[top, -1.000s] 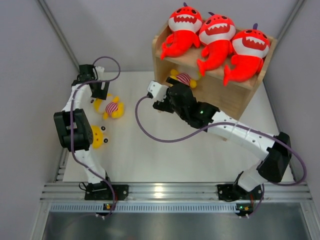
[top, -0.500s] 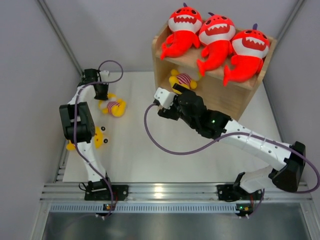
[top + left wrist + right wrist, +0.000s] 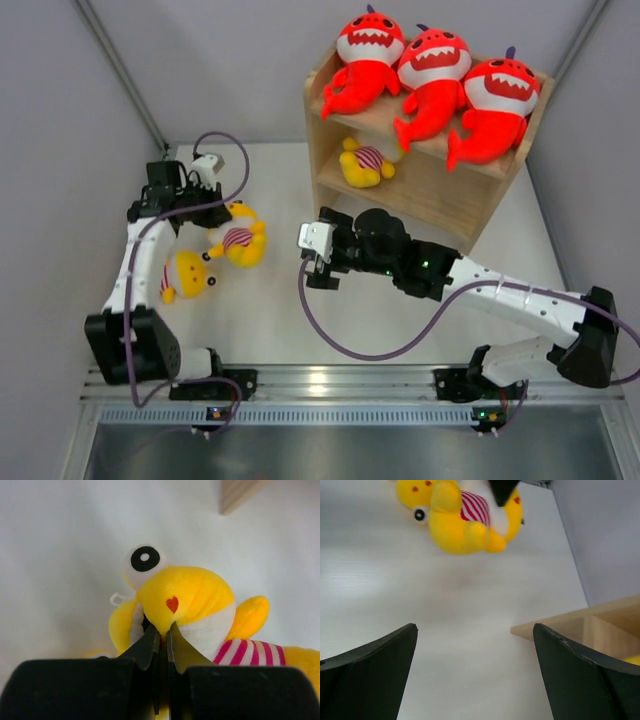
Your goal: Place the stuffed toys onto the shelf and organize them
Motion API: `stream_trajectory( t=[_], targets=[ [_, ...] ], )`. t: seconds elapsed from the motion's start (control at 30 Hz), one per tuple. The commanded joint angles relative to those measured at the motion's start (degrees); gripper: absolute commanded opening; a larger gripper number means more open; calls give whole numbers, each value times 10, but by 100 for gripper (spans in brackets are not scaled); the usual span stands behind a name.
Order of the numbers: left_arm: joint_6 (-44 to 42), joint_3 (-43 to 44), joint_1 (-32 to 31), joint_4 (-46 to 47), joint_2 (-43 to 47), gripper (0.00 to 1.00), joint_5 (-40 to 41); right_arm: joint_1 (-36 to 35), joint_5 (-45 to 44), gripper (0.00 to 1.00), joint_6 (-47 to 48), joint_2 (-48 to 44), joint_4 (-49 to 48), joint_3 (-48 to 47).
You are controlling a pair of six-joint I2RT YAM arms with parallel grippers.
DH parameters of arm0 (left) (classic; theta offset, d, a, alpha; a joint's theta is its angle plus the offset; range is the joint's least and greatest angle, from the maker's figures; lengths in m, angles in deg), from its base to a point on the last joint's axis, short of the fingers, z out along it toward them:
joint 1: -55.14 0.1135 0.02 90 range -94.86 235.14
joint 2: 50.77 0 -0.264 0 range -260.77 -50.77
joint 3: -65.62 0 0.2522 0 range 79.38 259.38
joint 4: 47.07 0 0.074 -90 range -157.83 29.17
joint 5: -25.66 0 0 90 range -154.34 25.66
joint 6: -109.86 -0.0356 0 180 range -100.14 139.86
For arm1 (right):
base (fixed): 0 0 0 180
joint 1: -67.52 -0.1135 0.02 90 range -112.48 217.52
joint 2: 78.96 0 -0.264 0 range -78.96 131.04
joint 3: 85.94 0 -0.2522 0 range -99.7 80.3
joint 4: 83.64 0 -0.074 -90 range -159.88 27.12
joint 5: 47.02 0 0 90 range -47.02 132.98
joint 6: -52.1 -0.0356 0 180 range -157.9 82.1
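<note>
**A:** Which step are you on?

**B:** The yellow ones. The three sharks sit in a row on the top tier of the shelf, far right, and one yellow toy lies on the lower tier. My left gripper is clenched on another yellow toy, pinching the plush at its head. It seems to hang just clear of the table, left of the shelf.

**A:** And your other hand?

**B:** My right gripper is spread wide with nothing in it, high over the table between the held toy and the shelf's near left corner.

**A:** What does the next move need?

**B:** I think a carry to the right and farther in, or a handover, since the lower tier looks like a long reach for my left arm. The opening is low, so the toy must go in beside the one already there. The last yellow toy lies on the table near left, partly under my left arm.
</note>
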Motion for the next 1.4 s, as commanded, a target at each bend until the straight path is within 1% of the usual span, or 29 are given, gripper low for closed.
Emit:
stream_trajectory(
  t=[0.0,0.07,0.17,0.23,0.27,0.3,0.37,0.47,0.5,0.53,0.57,0.6,0.67,0.7,0.73,0.8,0.83,0.87,0.9,0.93,1.0,1.03,1.1,1.13,1.17,1.2,1.3,1.37],
  targets=[
    [13,-24,-23,-41,119,0,-91,-8,124,99,-52,14,-94,-8],
    [15,-15,-30,-70,172,0,-98,-12,137,100,-61,43,-110,-29],
    [24,6,-32,-101,213,0,-106,-14,156,100,-65,81,-119,-53],
    [31,11,-32,-105,238,0,-114,-14,175,99,-78,103,-119,-73],
    [39,14,-32,-106,243,0,-115,-15,196,99,-81,109,-119,-77],
    [41,15,-33,-108,247,0,-121,-18,199,99,-85,116,-137,-87],
    [43,22,-32,-112,253,0,-119,-36,192,99,-78,138,-126,-104],
    [51,28,-32,-112,259,0,-104,-53,187,99,-96,160,-141,-121],
    [54,29,-33,-113,260,0,-102,-56,182,98,-102,167,-142,-131],
    [57,30,-32,-112,260,0,-101,-59,175,95,-118,183,-139,-140],
    [59,34,-32,-112,260,0,-101,-60,164,90,-127,193,-134,-152],
    [61,36,-32,-113,259,0,-100,-60,155,70,-137,208,-126,-175],
    [71,44,-33,-112,248,0,-99,-60,128,44,-162,216,-98,-191],
    [74,47,-32,-112,246,0,-97,-60,119,13,-168,211,-100,-190],
    [79,51,-33,-113,245,0,-96,-60,100,0,-177,204,-109,-183],
    [78,50,-33,-112,246,0,-98,-60,84,0,-181,176,-139,-149],
    [75,47,-34,-113,246,5,-95,-59,70,0,-185,168,-143,-139],
    [72,44,-33,-114,249,14,-93,-59,64,0,-185,159,-144,-130],
    [68,43,-33,-116,253,25,-93,-59,58,0,-187,148,-141,-123],
    [63,36,-32,-117,254,48,-93,-59,47,0,-191,143,-130,-121],
    [60,29,-34,-117,256,60,-90,-59,34,0,-198,132,-126,-115],
    [58,23,-33,-117,257,70,-91,-59,19,0,-201,126,-109,-110],
    [57,21,-33,-117,255,81,-86,-58,4,0,-215,107,-108,-87],
    [59,23,-34,-118,254,84,-79,-54,-7,0,-220,99,-109,-76],
    [60,27,-33,-118,256,92,-71,-52,-12,0,-225,89,-110,-53],
    [61,29,-33,-117,257,98,-50,-45,-16,0,-235,70,-111,-38],
    [59,44,-33,-117,263,98,0,-37,-25,0,-247,31,-110,14],
    [53,52,-33,-120,267,98,19,-24,-56,0,-252,16,-86,35]
  ],
)
